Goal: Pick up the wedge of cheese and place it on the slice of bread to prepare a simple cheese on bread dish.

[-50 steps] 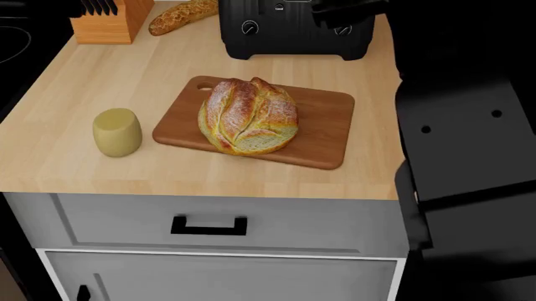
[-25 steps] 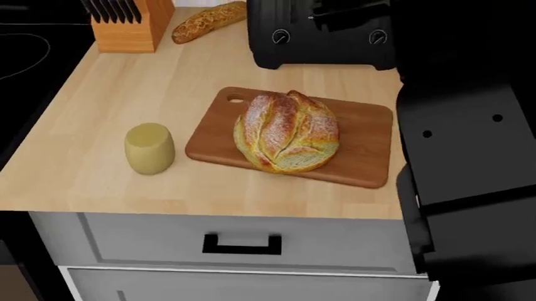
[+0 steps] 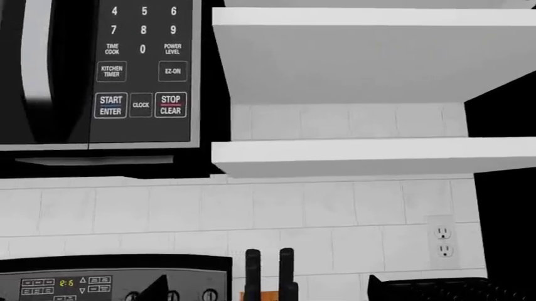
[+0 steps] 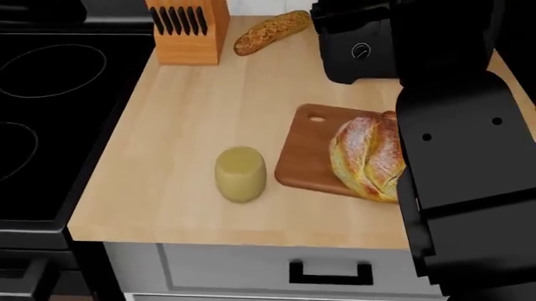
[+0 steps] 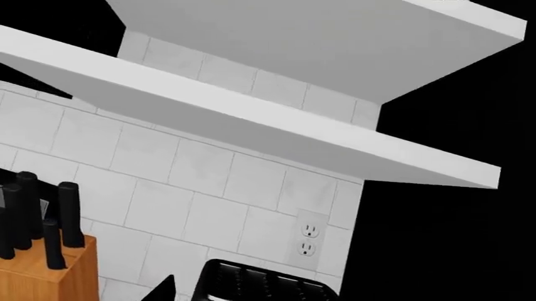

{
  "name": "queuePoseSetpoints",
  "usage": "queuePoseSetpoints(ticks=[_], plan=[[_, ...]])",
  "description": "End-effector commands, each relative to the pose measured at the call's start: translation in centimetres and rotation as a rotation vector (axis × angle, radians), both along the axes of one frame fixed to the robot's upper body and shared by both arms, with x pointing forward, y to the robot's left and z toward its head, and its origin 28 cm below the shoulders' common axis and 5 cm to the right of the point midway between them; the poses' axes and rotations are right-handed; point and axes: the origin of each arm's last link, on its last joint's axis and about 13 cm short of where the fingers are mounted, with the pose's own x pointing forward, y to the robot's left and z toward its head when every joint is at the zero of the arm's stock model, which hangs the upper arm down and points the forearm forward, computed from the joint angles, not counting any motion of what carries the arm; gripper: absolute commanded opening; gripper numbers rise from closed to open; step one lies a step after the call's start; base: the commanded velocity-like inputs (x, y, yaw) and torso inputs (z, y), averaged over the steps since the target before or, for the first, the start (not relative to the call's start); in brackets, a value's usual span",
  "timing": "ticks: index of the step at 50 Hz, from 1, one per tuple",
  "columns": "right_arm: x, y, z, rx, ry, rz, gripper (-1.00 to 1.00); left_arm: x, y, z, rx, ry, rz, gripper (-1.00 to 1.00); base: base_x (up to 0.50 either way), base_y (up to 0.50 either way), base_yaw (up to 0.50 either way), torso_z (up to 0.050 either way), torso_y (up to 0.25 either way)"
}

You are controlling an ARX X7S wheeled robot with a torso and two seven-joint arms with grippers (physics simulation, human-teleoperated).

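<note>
While neither gripper is in view, so jaw state cannot be told, the wedge of cheese (image 4: 240,174) sits on the counter (image 4: 176,132) just beside the cutting board (image 4: 303,153) bearing the slice of bread (image 4: 367,157).

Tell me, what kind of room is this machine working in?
A home kitchen, by the look of it. A black stovetop sits beside a wooden counter with a knife block and a toaster, and a microwave hangs against the tiled wall.
</note>
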Motion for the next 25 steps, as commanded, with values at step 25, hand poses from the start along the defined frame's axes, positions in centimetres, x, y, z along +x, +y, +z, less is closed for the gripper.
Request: queuePoseSetpoints(ticks=[25], plan=[[-0.50, -0.60, -0.26, 0.021, -0.003, -0.011, 1.00, 0.07, -0.19, -0.10, 0.000, 0.002, -0.007, 1.00, 0.22, 0.26, 0.00, 0.000, 0.000]])
